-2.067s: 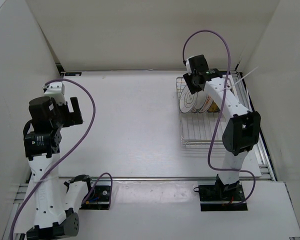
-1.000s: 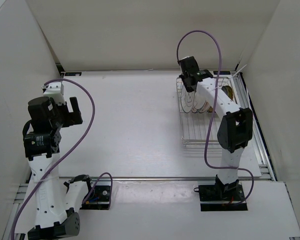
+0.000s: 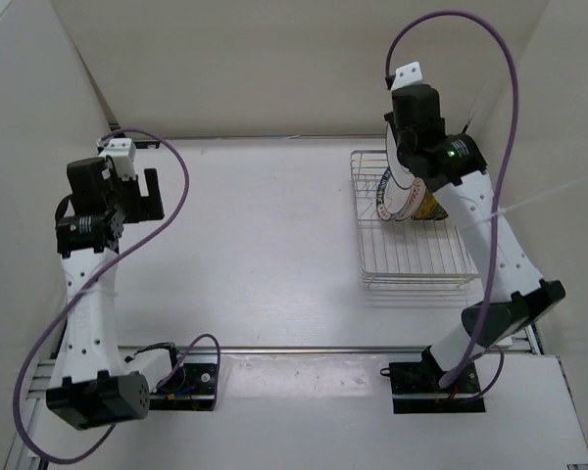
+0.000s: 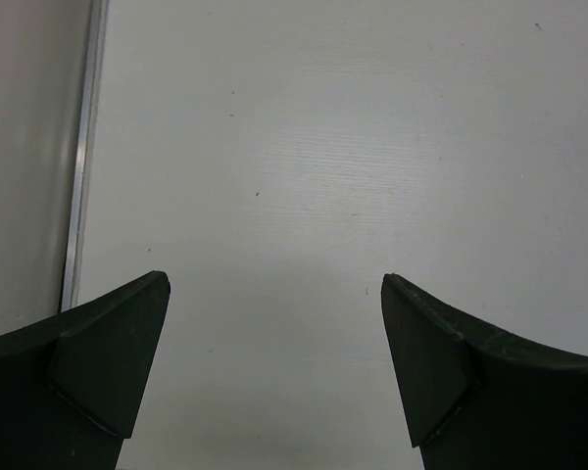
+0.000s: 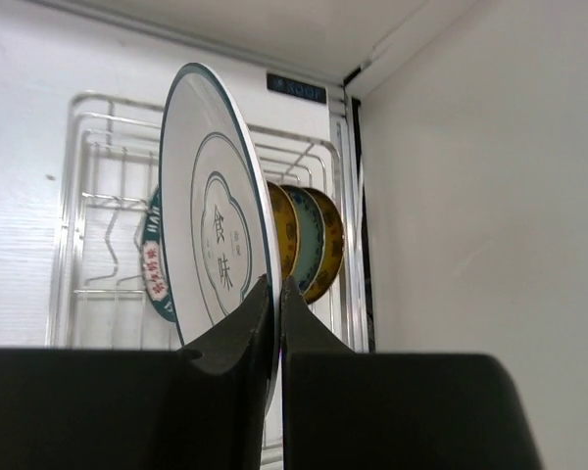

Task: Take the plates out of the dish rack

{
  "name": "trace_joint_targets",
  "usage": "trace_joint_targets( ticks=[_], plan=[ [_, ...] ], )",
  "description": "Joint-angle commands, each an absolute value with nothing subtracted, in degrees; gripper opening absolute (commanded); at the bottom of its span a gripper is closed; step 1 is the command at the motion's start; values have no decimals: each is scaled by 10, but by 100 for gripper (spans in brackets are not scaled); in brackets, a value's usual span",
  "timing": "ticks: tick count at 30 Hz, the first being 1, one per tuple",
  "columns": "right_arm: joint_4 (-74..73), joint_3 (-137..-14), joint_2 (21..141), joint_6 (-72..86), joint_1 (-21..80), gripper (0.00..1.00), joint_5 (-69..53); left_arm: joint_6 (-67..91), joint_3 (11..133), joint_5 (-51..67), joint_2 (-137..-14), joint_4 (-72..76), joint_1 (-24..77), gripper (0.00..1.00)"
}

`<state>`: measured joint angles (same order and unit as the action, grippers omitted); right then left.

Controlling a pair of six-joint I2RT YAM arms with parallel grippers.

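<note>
My right gripper (image 5: 276, 284) is shut on the lower rim of a white plate (image 5: 211, 196) with a thin dark rim and dark characters at its centre, holding it upright on edge above the dish rack (image 5: 88, 196). Behind it in the rack stand a plate with a teal lettered rim (image 5: 155, 279), a yellow plate (image 5: 284, 230), a teal-blue plate (image 5: 306, 235) and another yellow one (image 5: 330, 240). From above, the right gripper (image 3: 409, 162) hangs over the rack's (image 3: 412, 264) far end with the plates (image 3: 400, 194). My left gripper (image 4: 274, 284) is open over bare table at far left (image 3: 147, 201).
The rack stands close to the right wall (image 3: 549, 147) and near the back wall. A metal strip (image 4: 83, 166) runs along the table's left edge beside the left gripper. The rack's near half (image 3: 412, 250) holds only wire bars.
My right arm has risen and swung right, lifting the white plate out of the rack with its jaws closed on the rim. The left arm has shifted back a little, still open.
</note>
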<state>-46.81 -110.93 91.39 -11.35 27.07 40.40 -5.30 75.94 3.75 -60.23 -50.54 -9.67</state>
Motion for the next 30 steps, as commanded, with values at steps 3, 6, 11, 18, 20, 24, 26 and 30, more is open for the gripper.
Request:
trace_joint_targets(
  ticks=[3,6,11,18,20,24,26,30],
  plan=[
    [-490,-1135,871,-86,279,0,301,-68,800,166,-662,-460,-85,100],
    [-551,-1136,866,-101,279,0,81,-68,836,261,-712,-467,-54,100],
    [-579,-1079,852,-166,279,0,-173,-98,898,415,-768,-489,15,100],
    [-642,-1113,889,-219,272,0,-345,-135,927,441,-812,-480,165,100],
    [-642,-1137,903,-219,272,0,-352,-142,927,415,-838,-472,220,100],
    [-656,-1153,915,-219,266,0,-344,-142,942,396,-875,-477,277,93],
    [-650,-1153,915,-219,260,0,-338,-142,942,389,-880,-471,292,91],
    [-645,-1159,915,-219,248,0,-344,-142,961,374,-894,-476,316,79]
  ],
)
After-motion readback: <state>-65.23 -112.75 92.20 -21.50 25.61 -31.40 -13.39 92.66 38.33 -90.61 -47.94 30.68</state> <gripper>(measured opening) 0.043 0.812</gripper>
